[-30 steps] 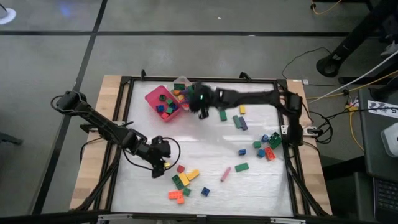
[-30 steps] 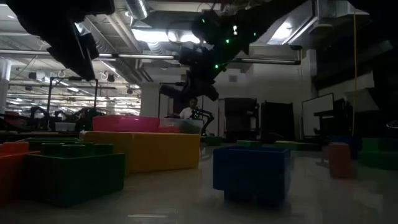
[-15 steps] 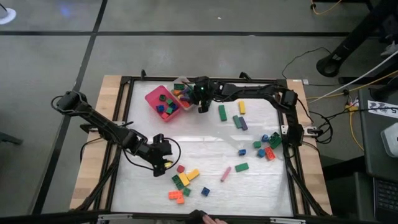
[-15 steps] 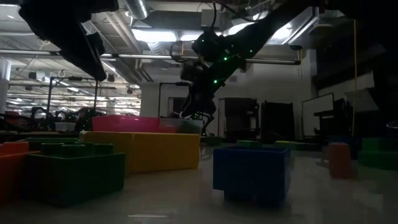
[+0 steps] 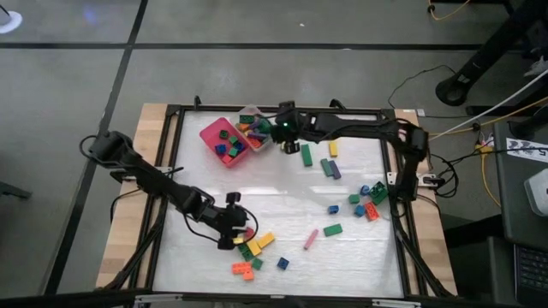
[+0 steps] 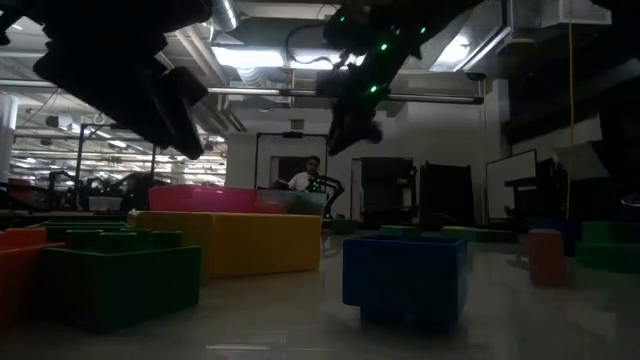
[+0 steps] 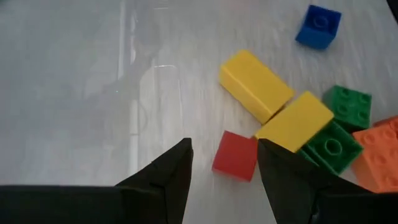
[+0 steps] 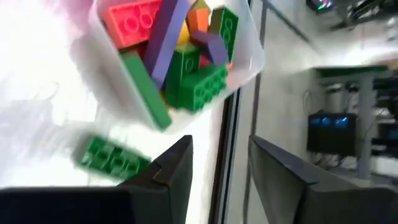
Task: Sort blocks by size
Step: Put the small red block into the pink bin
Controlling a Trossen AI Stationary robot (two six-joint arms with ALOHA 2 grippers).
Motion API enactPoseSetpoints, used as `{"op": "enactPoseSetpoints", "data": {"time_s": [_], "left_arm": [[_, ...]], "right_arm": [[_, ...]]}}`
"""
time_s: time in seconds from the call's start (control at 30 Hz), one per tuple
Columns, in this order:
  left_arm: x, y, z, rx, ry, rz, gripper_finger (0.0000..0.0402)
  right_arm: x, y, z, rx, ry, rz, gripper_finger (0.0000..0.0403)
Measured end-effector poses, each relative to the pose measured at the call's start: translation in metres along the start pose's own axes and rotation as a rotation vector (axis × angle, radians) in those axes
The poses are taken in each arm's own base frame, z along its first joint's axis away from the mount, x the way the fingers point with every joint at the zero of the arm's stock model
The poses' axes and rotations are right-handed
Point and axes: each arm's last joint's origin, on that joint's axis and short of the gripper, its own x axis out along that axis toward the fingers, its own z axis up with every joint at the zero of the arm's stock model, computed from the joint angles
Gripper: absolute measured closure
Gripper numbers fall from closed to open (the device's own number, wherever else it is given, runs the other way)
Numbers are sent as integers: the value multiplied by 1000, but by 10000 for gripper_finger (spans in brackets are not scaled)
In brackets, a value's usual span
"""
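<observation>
Loose blocks lie in groups on the white table. My left gripper point(image 5: 241, 231) point(image 7: 224, 148) stands open low over the near group, its fingertips on either side of a small red block point(image 7: 236, 155) point(image 5: 249, 232) without touching it. Two yellow blocks point(image 7: 273, 102), green blocks point(image 7: 336, 146), an orange one point(image 7: 379, 162) and a blue one point(image 7: 318, 26) lie just beyond. My right gripper point(image 5: 278, 137) point(image 8: 221, 149) hangs open and empty just right of the clear tray point(image 8: 249, 59) point(image 5: 254, 128), which holds long blocks. A green long block point(image 8: 112, 158) shows blurred just outside that tray's wall.
A pink tray point(image 5: 210, 133) with small blocks stands left of the clear tray. Long green, yellow and purple blocks point(image 5: 325, 162) lie right of it, and a mixed group point(image 5: 368, 198) sits near the right edge. A pink bar point(image 5: 310, 239) and a green block point(image 5: 332, 229) lie mid-table.
My left gripper has gone toward the table's right and down, rolling as it went, and now stands at the red block. My right gripper dipped over the clear tray, then rose and drew toward the far edge.
</observation>
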Motion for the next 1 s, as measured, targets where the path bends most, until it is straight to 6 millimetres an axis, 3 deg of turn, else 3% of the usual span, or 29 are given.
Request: {"op": "enactPoseSetpoints", "data": {"time_s": [0.27,0.5,0.73,1.0], "left_arm": [[18,-5,-6,23,37,-35,233],[29,-6,-10,73,60,-59,233],[36,-7,-15,80,97,-81,233],[48,-1,-19,72,133,-57,238]], "right_arm": [[-46,-6,-16,107,56,121,252],[-72,-4,-27,190,78,257,252],[-76,2,-33,239,123,375,252],[-82,15,-26,264,52,557,252]]}}
